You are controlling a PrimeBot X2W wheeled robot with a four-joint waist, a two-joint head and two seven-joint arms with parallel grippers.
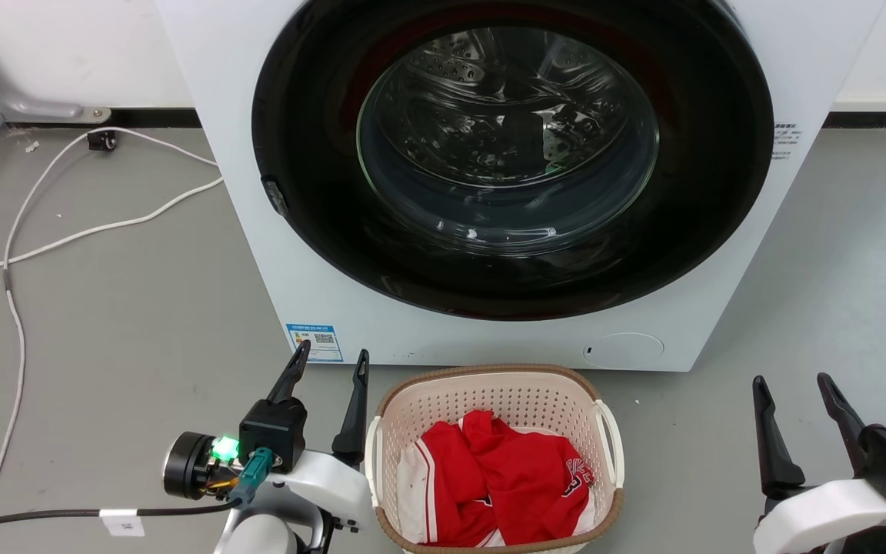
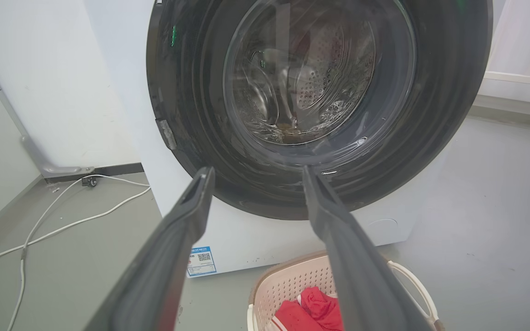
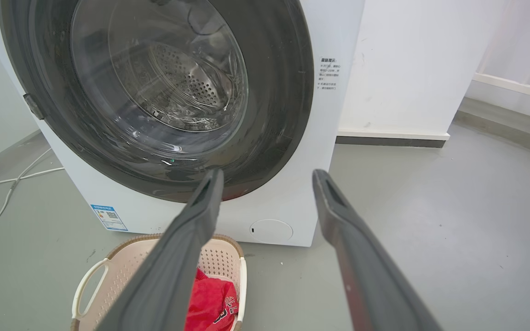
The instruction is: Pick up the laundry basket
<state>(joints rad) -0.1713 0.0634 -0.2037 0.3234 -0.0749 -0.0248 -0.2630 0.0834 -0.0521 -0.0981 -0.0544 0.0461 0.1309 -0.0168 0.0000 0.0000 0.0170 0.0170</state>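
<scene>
Left gripper (image 2: pixel 256 171): fingers spread, nothing between them, pointing at washing machine (image 2: pixel 246 239) door. Laundry basket (image 2: pixel 288 282) on floor, partly behind the view's right-hand finger; red clothing (image 2: pixel 311 305) inside. White cable (image 2: pixel 67 224) at left.

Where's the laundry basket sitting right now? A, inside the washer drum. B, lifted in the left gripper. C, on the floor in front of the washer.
C: the laundry basket rests on the floor before the washing machine, and the left gripper beside it is open, holding nothing.
</scene>
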